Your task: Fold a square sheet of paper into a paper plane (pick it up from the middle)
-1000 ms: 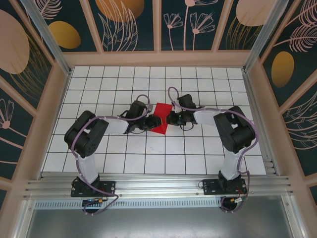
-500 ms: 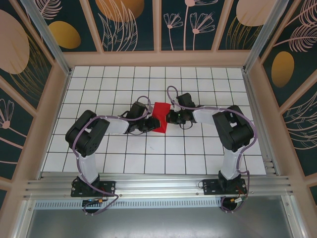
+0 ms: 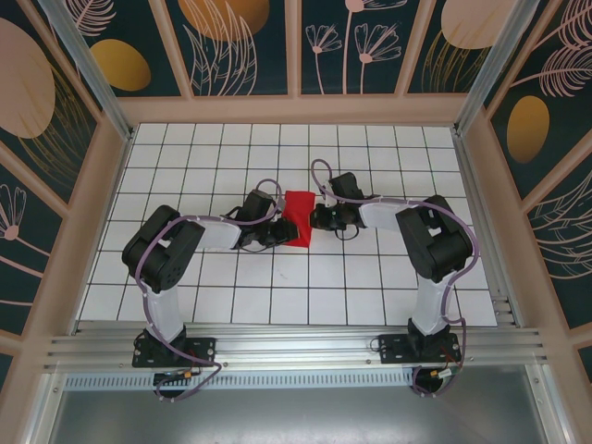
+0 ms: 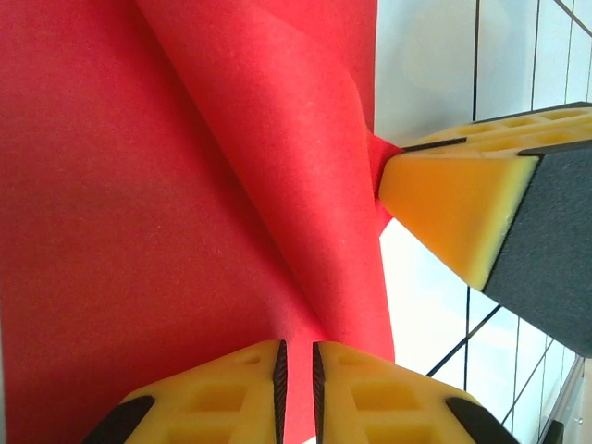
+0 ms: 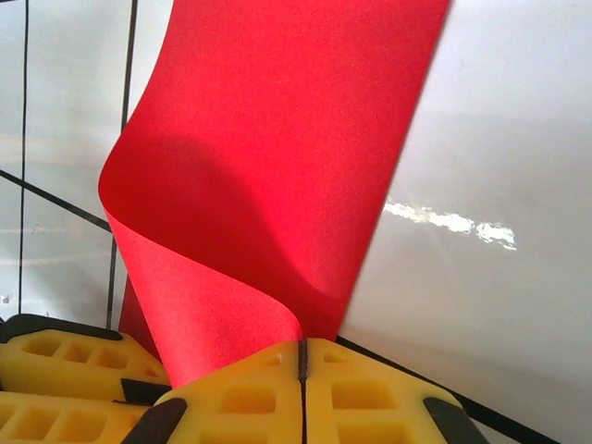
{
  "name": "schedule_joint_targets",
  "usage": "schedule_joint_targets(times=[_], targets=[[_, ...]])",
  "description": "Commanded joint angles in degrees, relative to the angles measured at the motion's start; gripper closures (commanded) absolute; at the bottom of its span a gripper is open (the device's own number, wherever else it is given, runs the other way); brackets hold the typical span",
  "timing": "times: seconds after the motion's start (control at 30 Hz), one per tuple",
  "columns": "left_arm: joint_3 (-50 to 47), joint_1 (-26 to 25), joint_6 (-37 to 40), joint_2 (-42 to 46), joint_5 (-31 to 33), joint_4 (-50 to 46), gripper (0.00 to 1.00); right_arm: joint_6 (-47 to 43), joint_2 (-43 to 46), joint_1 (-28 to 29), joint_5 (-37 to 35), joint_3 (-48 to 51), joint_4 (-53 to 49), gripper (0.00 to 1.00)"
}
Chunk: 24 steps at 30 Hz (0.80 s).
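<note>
- While the square sheet of paper (image 3: 298, 218) lies mid-worktop (image 3: 370, 277), its long axis runs roughly from 12 to 6 o'clock between the two hands, so neither arm is clearly nearer.
- Left hand (image 3: 277, 233) sits at the sheet's 8 o'clock edge. In its wrist view the jaws stand a thin slit apart against the red sheet, and I cannot tell whether they pinch it.
- Right hand (image 3: 315, 219) is at the 3 o'clock edge with its jaws pressed together on the paper's edge, and the sheet curls up out of the seam.
- Judging by that loose curl, the coming move probably turns on carrying the right-held edge toward 9 o'clock, squarely across the long axis.
</note>
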<state>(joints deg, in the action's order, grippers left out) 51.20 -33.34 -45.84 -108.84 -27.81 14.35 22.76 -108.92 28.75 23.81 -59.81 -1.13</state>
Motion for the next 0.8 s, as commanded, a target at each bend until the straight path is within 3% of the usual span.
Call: schedule_joint_targets(times=[0.0,0.77], targets=[[0.42,-0.19,1.50,-1.29,1.03,-3.35,0.82,-1.32,-1.66,0.16,-0.17,-1.96,-0.85,0.93],[0.44,-0.23,2.82,-1.33,2.70,-5.66,0.89,-3.50,-1.83,0.16,3.10,-2.84,0.19,0.92]])
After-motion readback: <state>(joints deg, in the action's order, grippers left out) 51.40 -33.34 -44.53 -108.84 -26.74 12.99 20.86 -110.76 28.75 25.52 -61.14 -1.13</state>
